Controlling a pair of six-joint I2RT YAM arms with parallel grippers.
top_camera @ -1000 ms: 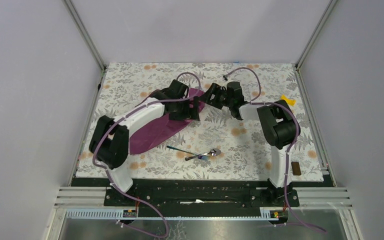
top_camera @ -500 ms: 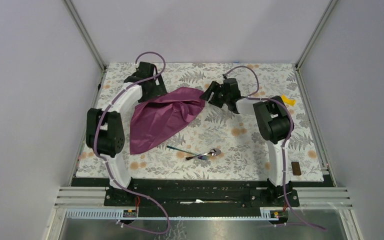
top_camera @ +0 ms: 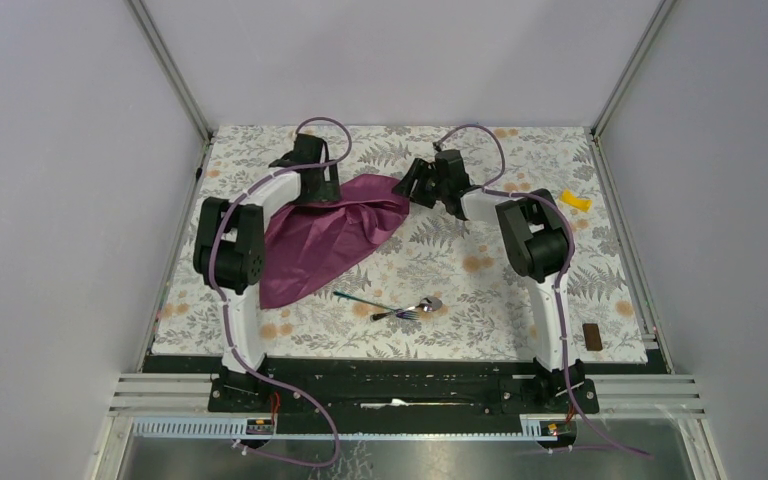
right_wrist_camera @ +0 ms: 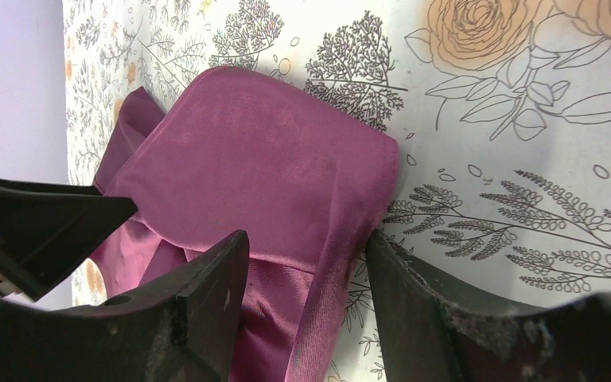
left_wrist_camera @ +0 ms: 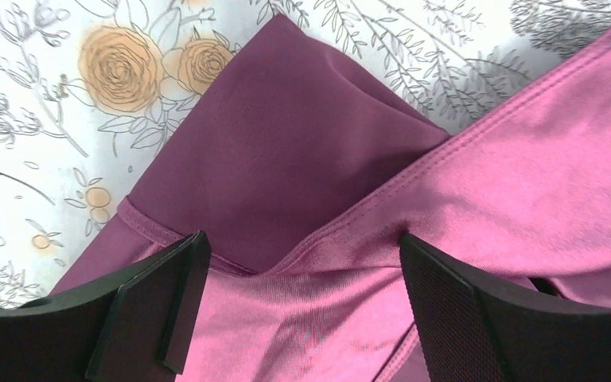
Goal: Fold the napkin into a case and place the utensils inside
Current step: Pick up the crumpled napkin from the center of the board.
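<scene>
Top external: napkin (top_camera: 320,245) lies rumpled and not yet folded, long axis running from its near-left tip to its far-right end. At the napkin's far-left edge sits the left gripper (top_camera: 312,192); at its far-right corner, the right gripper (top_camera: 412,186). Each arm is nearest its own end. The spoon (top_camera: 428,304) and bluish utensil (top_camera: 353,296) lie on the napkin's near side, apart from it

Left wrist: fingers (left_wrist_camera: 151,310) spread wide, holding nothing, a raised fold between them

Right wrist: jaws apart astride the rounded corner, not pinching. Judgement: spread cloth flat first
</scene>
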